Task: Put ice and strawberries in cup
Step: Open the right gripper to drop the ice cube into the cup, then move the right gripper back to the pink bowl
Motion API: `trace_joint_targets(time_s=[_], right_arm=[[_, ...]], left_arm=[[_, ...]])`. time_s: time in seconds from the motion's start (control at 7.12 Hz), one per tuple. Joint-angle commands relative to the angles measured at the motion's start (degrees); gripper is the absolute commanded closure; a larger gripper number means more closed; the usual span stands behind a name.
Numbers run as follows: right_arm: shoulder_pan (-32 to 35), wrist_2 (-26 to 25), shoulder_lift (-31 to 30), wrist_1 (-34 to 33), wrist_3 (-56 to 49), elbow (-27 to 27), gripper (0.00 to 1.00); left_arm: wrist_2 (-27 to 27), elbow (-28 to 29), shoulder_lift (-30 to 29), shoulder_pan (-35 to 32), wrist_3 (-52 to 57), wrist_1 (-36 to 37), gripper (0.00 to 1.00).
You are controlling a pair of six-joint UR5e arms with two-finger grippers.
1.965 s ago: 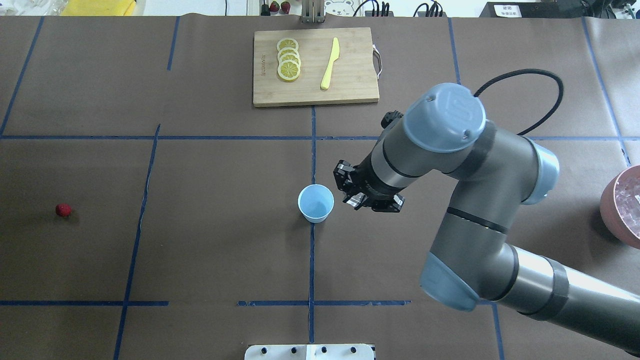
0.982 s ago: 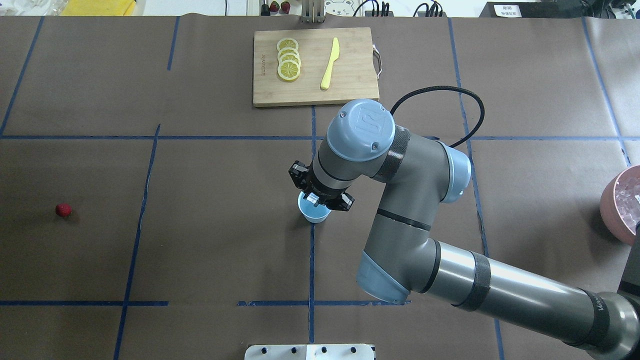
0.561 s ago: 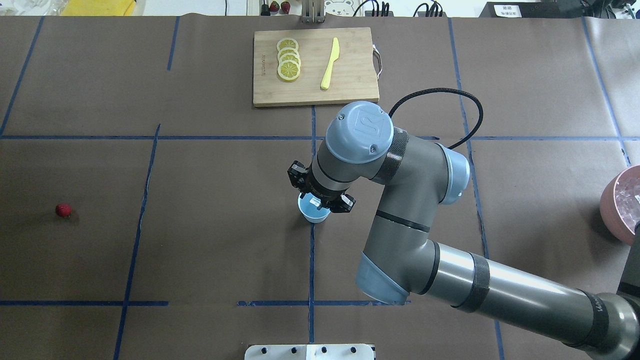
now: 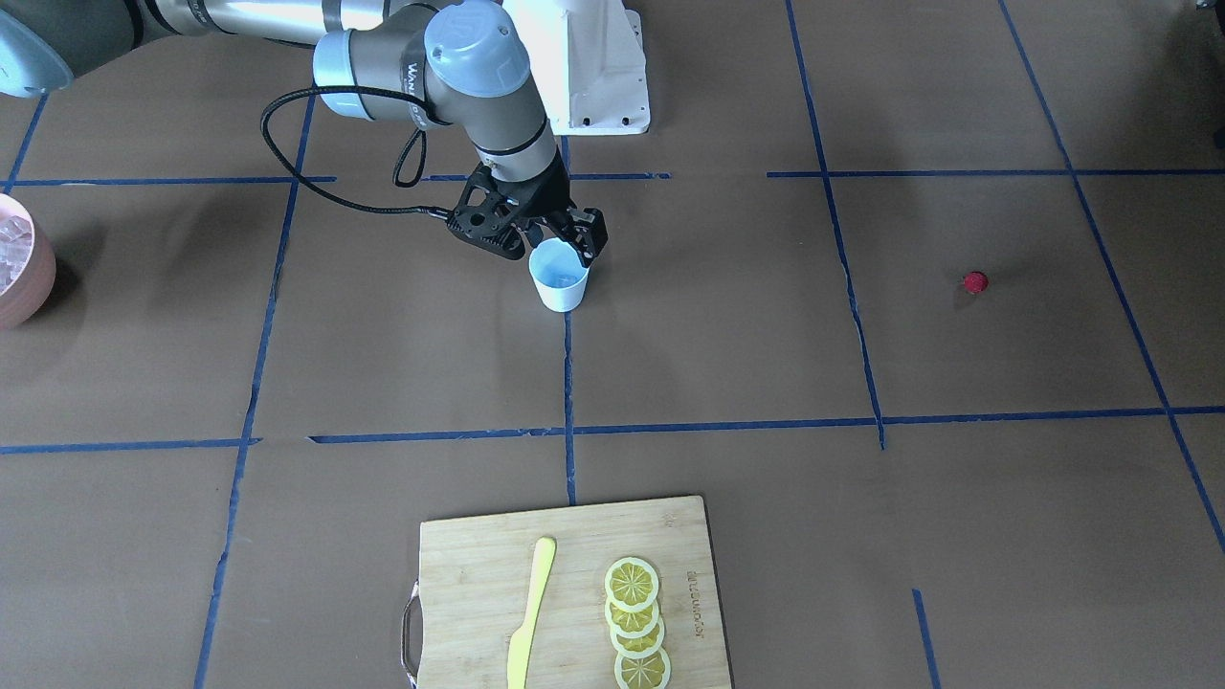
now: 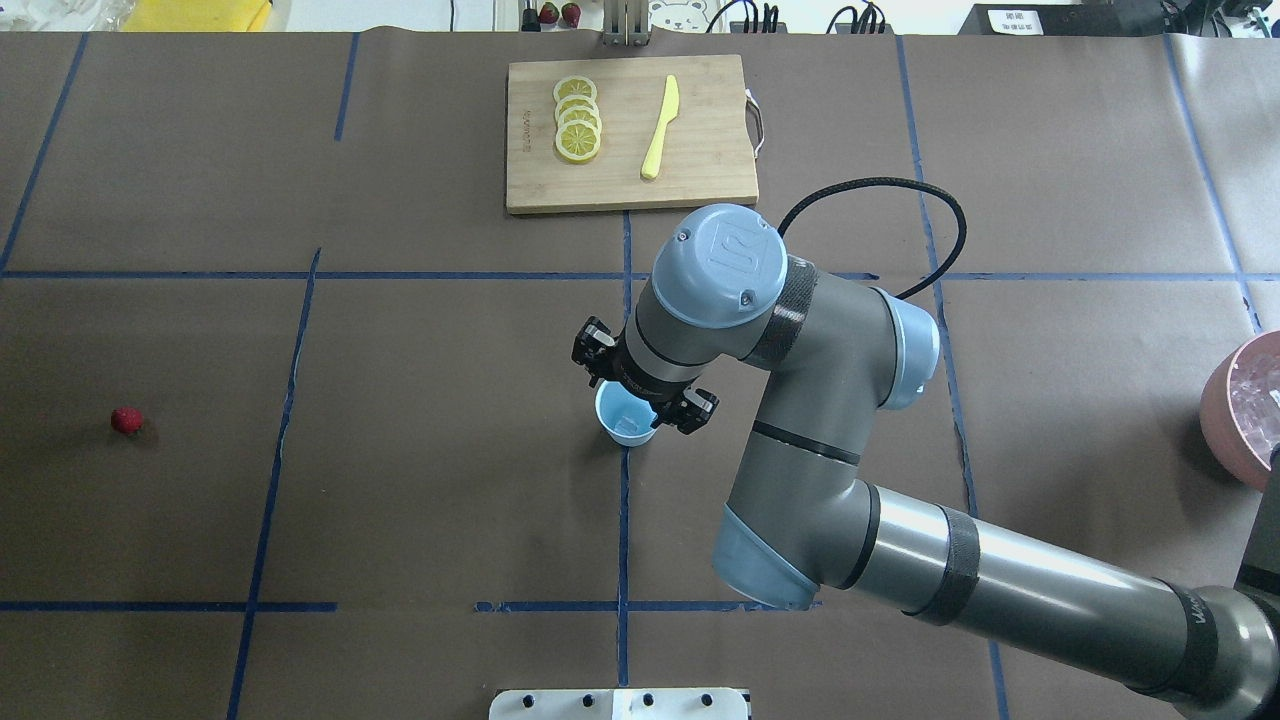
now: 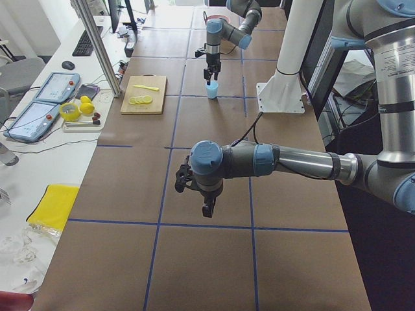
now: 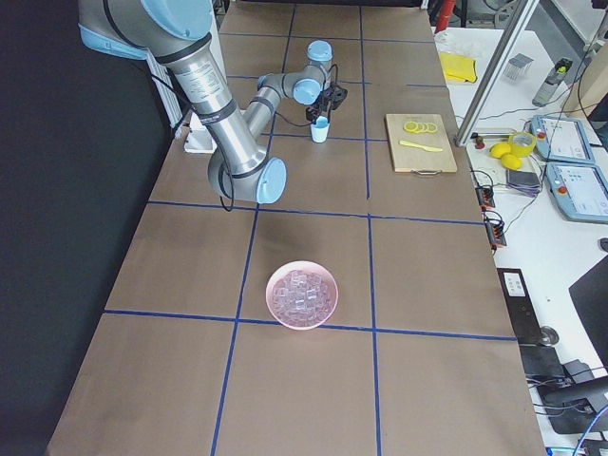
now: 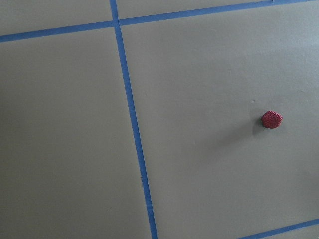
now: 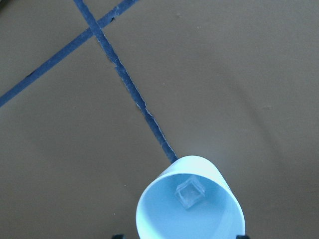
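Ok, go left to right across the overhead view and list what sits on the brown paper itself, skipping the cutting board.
strawberry → cup, holding one ice cube → pink bowl of ice, cut off by the right edge

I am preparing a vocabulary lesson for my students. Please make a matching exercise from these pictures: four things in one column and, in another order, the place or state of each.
Things:
1. single ice cube
2. strawberry
3. lemon slices
4. right hand

Places or states:
a. on the cutting board
b. open, above the cup
c. alone on the table cover
d. inside the cup

Pairs: 1-d, 2-c, 3-a, 4-b.
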Motion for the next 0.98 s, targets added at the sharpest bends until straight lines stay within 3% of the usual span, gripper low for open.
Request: trace_joint_targets(time_s=[0.0,0.14,0.42,0.56,0.84], right_arm=[[4.22,3.56,-2.88,-0.38,-0.34,3.74,0.21],[8.16,8.29,-9.34,-0.29,-2.6,8.82,0.23],[15.02,13.42,-23.74,-0.38,-17.5,17.71,0.24],[19.41,15.61,-31.39,-0.29,-26.01,20.53,0.25],[28.02,16.95,-43.37,0.41,-50.49,21.0,0.25]], left_arm=[[0.0,0.07,0.0,0.09,-0.17,0.0,0.0],[0.0,-0.02,0.0,0.09,-0.17,-0.09,0.0],[0.0,-0.02,0.0,0.09,-0.34,-0.09,0.0],[0.0,0.07,0.0,0.09,-0.34,-0.09,0.0],[-1.13,-0.54,1.31,0.09,-0.34,-0.44,0.0]])
